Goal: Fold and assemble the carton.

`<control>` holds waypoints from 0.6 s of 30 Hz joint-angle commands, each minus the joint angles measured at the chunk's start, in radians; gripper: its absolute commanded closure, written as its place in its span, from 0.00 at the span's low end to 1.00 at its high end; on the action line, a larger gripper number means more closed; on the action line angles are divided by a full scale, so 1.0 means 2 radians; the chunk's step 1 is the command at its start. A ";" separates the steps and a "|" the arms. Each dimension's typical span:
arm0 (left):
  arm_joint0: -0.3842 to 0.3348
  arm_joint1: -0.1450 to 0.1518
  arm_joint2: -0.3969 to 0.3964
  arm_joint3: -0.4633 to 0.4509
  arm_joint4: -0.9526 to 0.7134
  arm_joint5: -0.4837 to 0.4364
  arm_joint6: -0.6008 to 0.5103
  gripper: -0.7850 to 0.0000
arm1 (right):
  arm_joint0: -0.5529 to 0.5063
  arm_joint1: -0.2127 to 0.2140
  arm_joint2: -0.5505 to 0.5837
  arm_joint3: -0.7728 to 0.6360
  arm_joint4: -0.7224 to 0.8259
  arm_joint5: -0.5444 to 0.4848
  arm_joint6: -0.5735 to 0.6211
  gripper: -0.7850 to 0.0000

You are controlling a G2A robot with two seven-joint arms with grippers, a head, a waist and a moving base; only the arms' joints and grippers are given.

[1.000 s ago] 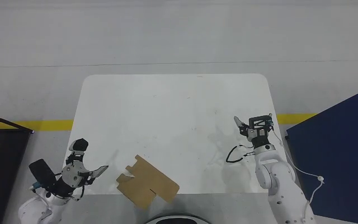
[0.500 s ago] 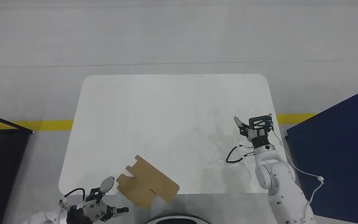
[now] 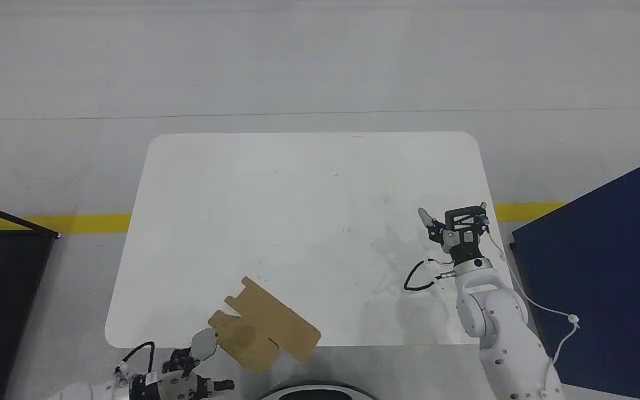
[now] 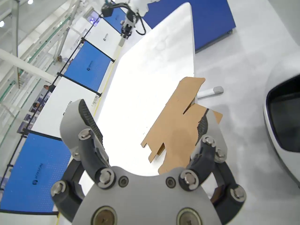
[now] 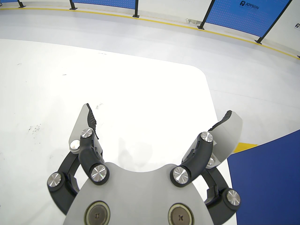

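Note:
A flat brown cardboard carton [image 3: 265, 325] lies unfolded at the front of the white table [image 3: 300, 200], with its near part overhanging the edge. My left gripper [image 3: 212, 364] is open just off that front edge, at the carton's left corner. In the left wrist view the carton [image 4: 178, 118] lies between the spread fingers [image 4: 80, 115], and the other finger overlaps its near corner. My right gripper [image 3: 452, 222] is open, low over bare table near the right edge, far from the carton. It holds nothing [image 5: 159, 118].
A dark blue panel [image 3: 590, 270] stands beside the table's right side. A yellow floor line [image 3: 70, 222] runs past both sides. The table's middle and back are bare white surface. Blue barrier panels [image 5: 236, 8] stand beyond the far side.
My left arm has swung from beside the table's left front corner to below the front edge, ending at the carton's left corner. The right arm and the carton have stayed put.

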 commanded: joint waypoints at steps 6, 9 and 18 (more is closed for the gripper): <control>0.037 0.004 0.034 -0.041 0.199 0.061 -0.099 0.00 | 0.000 0.000 0.000 0.000 0.000 0.000 0.000 0.00; 0.051 0.003 0.044 -0.050 0.219 0.093 -0.133 0.00 | 0.000 0.000 0.000 0.000 0.000 0.000 0.000 0.00; 0.038 -0.003 0.086 -0.045 0.234 0.067 -0.263 0.10 | 0.000 0.000 0.000 0.000 0.000 0.000 0.000 0.00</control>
